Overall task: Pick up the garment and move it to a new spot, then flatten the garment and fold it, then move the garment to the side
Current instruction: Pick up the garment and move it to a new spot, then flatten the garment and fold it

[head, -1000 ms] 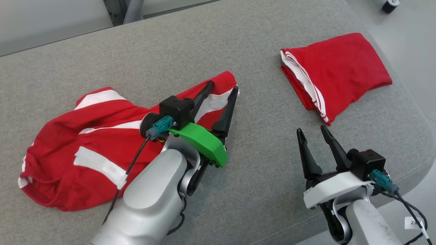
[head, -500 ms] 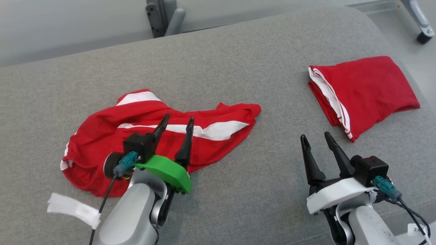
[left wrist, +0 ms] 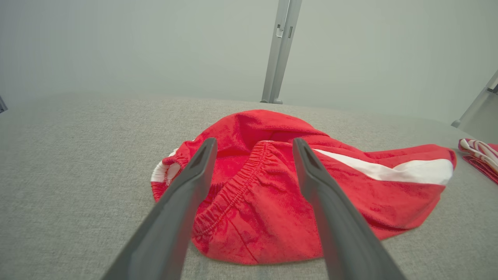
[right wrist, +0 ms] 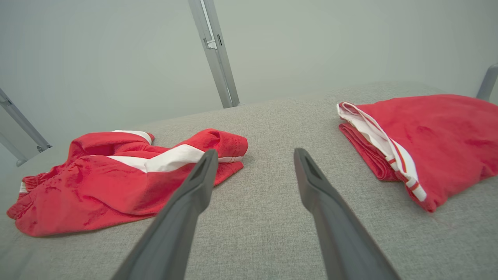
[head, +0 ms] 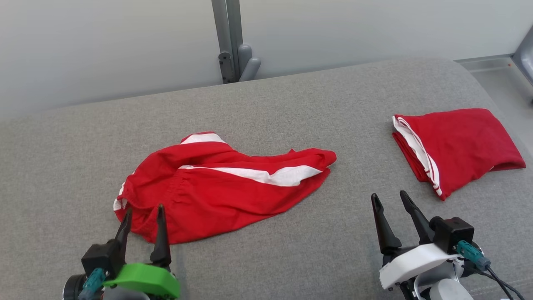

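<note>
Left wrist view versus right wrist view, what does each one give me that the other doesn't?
Left wrist view: a close look at the gathered elastic waistband of the crumpled red garment, framed by the open left gripper. Right wrist view: the folded red garment nearly whole, and the open right gripper over bare grey cushion. Shared: the crumpled garment's white stripe, the cushion, the metal post.

The jaws hide part of the garment (left wrist: 272,194), but its waistband shows between them.
</note>
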